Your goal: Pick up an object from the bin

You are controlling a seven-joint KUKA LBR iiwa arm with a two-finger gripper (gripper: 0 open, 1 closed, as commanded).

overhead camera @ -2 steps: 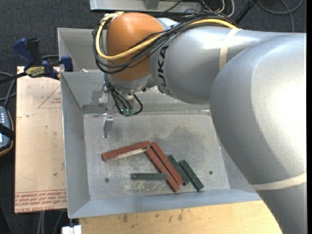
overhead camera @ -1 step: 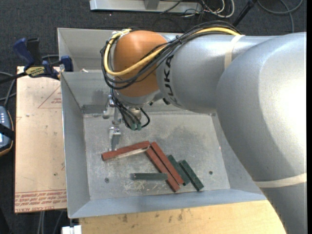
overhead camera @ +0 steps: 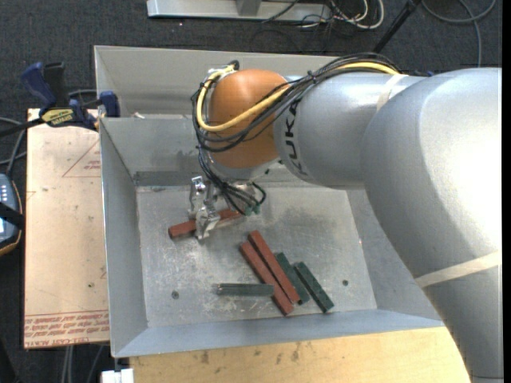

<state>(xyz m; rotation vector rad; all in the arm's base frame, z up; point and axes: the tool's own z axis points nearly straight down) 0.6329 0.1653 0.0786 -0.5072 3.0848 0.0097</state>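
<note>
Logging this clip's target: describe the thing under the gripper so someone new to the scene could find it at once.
In the grey metal bin, look at the left half of the floor, just under the gripper. There lies a reddish-brown bar, alone and slanted. The other bars, red and dark green, lie clustered toward the lower right.

Gripper (overhead camera: 204,218) down on red-brown bar (overhead camera: 182,230), left-centre of bin (overhead camera: 120,214); red bars (overhead camera: 265,266) & dark green bars (overhead camera: 313,287) lie nr front.
</note>
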